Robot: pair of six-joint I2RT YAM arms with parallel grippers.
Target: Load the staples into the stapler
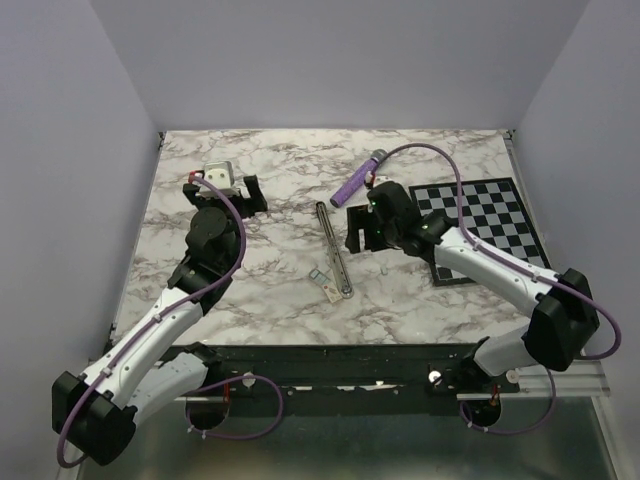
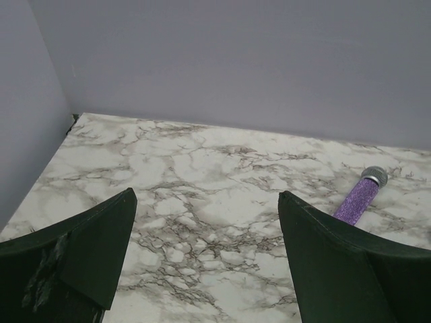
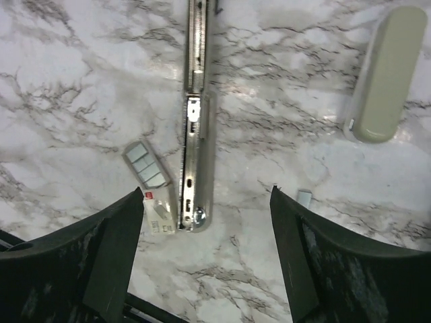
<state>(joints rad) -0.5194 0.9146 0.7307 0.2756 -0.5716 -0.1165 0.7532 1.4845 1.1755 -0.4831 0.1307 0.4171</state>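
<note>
The marble table (image 1: 270,320) lies under both my arms. My left arm (image 1: 150,340) runs from its base at the near left corner, bends at the elbow and reaches to the far left of the table. Its wrist is held fairly level, so that camera looks along the marble to the back wall. My left claw (image 2: 206,192) is released: its 2 fingers stand wide apart with only bare marble between them.

My right arm (image 1: 490,265) climbs from the near right base, folds at the elbow and stretches over the edge of the chequered mat (image 1: 490,215) towards the middle. The wrist is pitched down at the table. My right claw (image 3: 205,190) is released too, jaws spread and gripping nothing.

The stapler (image 3: 199,168) lies opened out flat near the middle of the table, its dark rail in line with its body. Its near end shows between my right fingers. A purple cylinder (image 1: 358,178) rests beyond my right wrist.

A beige oblong (image 3: 387,74) lies apart from the stapler (I cannot tell whether it belongs to it). A small grey piece (image 3: 145,163) with pale squares and the cream-white box (image 3: 158,217) sit just beside the stapler's near end. The tiny grey block (image 3: 304,197) lies on the marble close to 1 right fingertip.
</note>
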